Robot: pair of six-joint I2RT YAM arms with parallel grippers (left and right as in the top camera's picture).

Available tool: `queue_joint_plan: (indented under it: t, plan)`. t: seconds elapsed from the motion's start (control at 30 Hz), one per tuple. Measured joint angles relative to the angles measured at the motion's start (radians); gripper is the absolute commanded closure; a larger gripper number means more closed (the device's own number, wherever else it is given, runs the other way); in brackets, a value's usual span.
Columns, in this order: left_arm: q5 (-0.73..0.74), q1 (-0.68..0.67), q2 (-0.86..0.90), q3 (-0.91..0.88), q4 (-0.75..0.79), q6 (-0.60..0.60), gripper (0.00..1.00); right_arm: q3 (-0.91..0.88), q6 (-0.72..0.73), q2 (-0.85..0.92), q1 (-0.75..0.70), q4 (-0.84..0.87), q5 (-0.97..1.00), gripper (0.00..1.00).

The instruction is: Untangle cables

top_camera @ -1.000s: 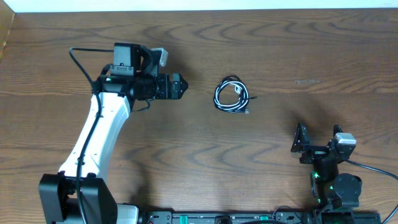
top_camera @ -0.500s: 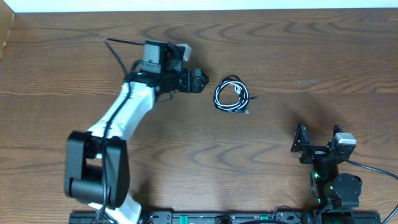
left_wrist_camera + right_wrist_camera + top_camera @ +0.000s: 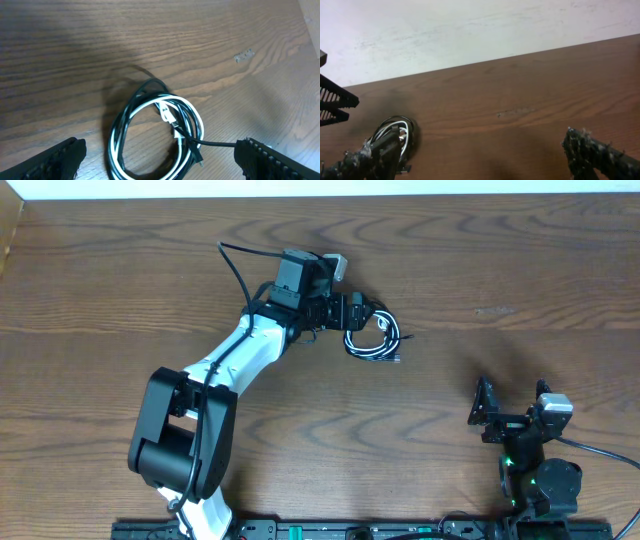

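Observation:
The cables [image 3: 376, 336] lie as one small coil on the wooden table, a black cord and a white cord looped together, with a plug end poking out at the lower right. My left gripper [image 3: 360, 313] hangs open over the coil's upper left edge. In the left wrist view the cables [image 3: 157, 131] fill the gap between the wide-apart fingers [image 3: 52, 161], and my left gripper [image 3: 160, 152] touches nothing. My right gripper [image 3: 512, 412] rests open near the front right, far from the coil. Its wrist view shows the cables [image 3: 395, 131] at the far left, with my right gripper [image 3: 482, 152] holding nothing.
The wooden table [image 3: 480, 270] runs back to a pale wall [image 3: 470, 25]. A small pale scuff [image 3: 244, 55] marks the wood to the right of the coil. The left arm's white link [image 3: 235, 355] slants across the table's left half.
The left arm has swung to the right across the table, bringing its open gripper from well left of the coil to just over it. The cables and the right arm have not moved.

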Motion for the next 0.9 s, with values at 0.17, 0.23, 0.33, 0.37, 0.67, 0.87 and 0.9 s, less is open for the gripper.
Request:
queue_joint_plan:
  t: [0.17, 0.23, 0.33, 0.37, 0.67, 0.87, 0.9]
  plan:
    - [0.012, -0.007, 0.0, 0.0, 0.001, -0.01, 0.0, 0.0, 0.0, 0.0, 0.0, 0.0, 0.0, 0.01]
    - [0.056, 0.001, 0.0, 0.0, 0.001, -0.029, 0.0, 0.0, 0.0, 0.0, 0.0, 0.0, 0.0, 0.01]
    - [0.117, 0.019, 0.0, 0.0, 0.011, -0.039, 0.0, 0.0, 0.0, 0.0, 0.0, 0.0, 0.0, 0.01]
    - [0.138, 0.026, 0.0, 0.0, 0.019, -0.044, 0.0, 0.0, 0.0, 0.0, 0.0, 0.0, 0.0, 0.01]
    - [0.213, 0.042, 0.0, 0.0, 0.116, -0.055, 0.02, 0.0, 0.0, 0.0, 0.0, 0.0, 0.0, 0.01]
    - [0.21, 0.042, 0.0, 0.0, 0.116, -0.057, 0.02, 0.0, 0.0, 0.0, 0.0, 0.0, 0.0, 0.01]
    - [0.209, 0.042, 0.0, 0.0, 0.116, -0.059, 0.02, 0.0, 0.0, 0.0, 0.0, 0.0, 0.0, 0.01]
